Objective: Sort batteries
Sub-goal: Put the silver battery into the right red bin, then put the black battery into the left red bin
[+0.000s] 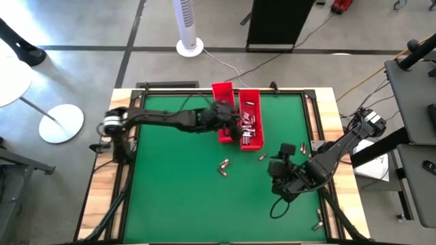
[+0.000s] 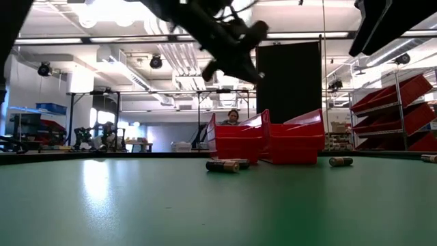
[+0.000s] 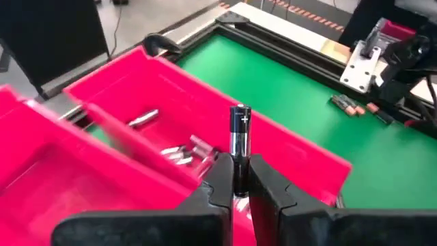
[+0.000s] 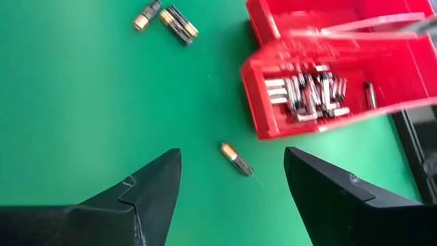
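Observation:
Two red trays stand side by side at the table's far middle: the left tray (image 1: pixel 223 109) and the right tray (image 1: pixel 251 119), which holds several batteries (image 4: pixel 311 92). My left gripper (image 3: pixel 239 176) hovers above the trays, shut on one battery (image 3: pixel 240 133). My right gripper (image 1: pixel 278 165) hangs open above the green mat at the right, its fingers (image 4: pixel 147 188) touching nothing. Below it a loose battery (image 4: pixel 236 158) lies on its side on the mat. Three more batteries (image 4: pixel 167 19) lie together farther left. My left gripper pinches the battery's lower end (image 3: pixel 239 167) between its two fingers. The battery runs along the fingers and sticks out beyond their tips, with its plus-marked end (image 3: pixel 242 115) away from the gripper. It is lifted clear, above the red trays.
Other loose batteries lie on the mat: a pair (image 1: pixel 294 147) near the right edge and some (image 1: pixel 318 221) at the near right corner. The black frame (image 1: pixel 313 116) borders the mat. A person (image 2: pixel 233 117) sits in the room beyond the table.

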Controlling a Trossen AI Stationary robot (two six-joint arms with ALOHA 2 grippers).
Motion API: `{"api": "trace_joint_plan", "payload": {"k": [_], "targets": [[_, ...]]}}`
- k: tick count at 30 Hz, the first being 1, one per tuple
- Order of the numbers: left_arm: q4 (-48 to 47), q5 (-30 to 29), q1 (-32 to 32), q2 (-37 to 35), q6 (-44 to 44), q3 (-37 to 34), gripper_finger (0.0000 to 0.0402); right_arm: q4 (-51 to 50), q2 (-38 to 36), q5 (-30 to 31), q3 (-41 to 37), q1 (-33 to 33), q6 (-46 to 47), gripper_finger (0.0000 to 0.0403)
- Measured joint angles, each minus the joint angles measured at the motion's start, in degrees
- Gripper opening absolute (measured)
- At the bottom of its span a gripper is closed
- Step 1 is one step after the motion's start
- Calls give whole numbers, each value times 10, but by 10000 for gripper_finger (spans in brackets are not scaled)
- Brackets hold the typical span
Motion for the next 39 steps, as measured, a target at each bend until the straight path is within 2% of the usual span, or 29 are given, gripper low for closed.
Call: {"api": "trace_joint_plan", "payload": {"k": [5, 12, 19, 21, 25, 30, 35, 39], "targets": [[-81, 0, 2, 87, 0, 110, 19, -27, 0, 0, -10, 14, 45, 250], [-176, -37, 1, 159, 0, 224, 87, -27, 0, 16, -27, 29, 71, 271], [-231, -54, -37, 144, 9, 234, 142, -23, 0, 10, -39, 36, 75, 289], [-264, -83, -64, 131, 14, 234, 148, -21, 0, 10, -42, 39, 75, 292], [-335, -177, -145, 111, -4, 233, 150, 10, 0, 17, -55, 38, 66, 295], [-459, -260, -258, 102, -69, 233, 150, 154, 0, 25, -97, 36, -2, 288], [-612, -272, -369, 102, -211, 233, 149, 356, 0, 26, -137, 17, -94, 278], [-686, -301, -454, 102, -320, 232, 141, 516, 26, 27, -157, -14, -163, 270]]}}
